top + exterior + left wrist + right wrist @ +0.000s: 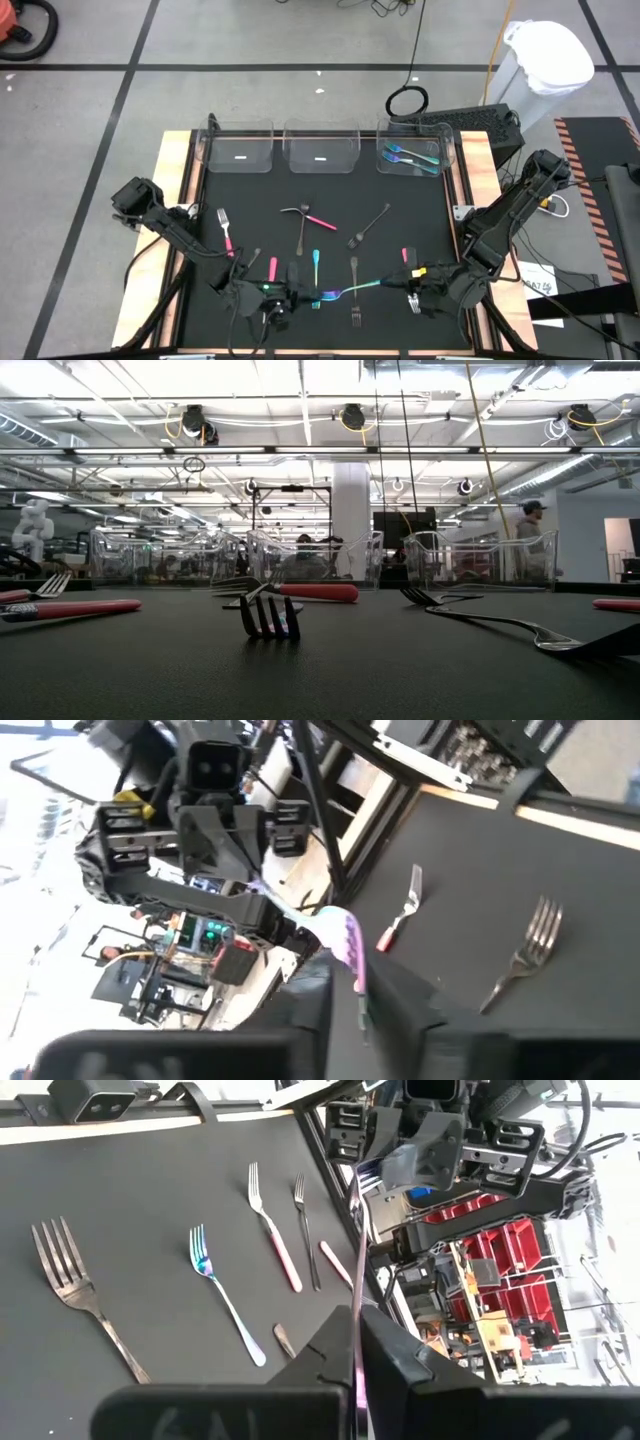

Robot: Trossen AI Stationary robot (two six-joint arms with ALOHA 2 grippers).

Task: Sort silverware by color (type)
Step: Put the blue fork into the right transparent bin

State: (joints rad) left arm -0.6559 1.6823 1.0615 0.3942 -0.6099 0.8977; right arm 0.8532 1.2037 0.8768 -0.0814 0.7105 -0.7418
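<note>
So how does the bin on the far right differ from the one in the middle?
The right bin holds teal-handled silverware; the middle bin shows only a small white label. The right bin sits at the mat's corner beside a keyboard; the middle bin has a bin on each side. Both are clear plastic, lined along the table's far edge.

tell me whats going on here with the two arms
Both arms meet at the near edge of the table, passing an iridescent utensil between them. The right gripper is shut on one end; the left gripper is at the other end. Two teal pieces already lie in the right-hand clear bin. Pink and dark forks are scattered on the black mat.
</note>
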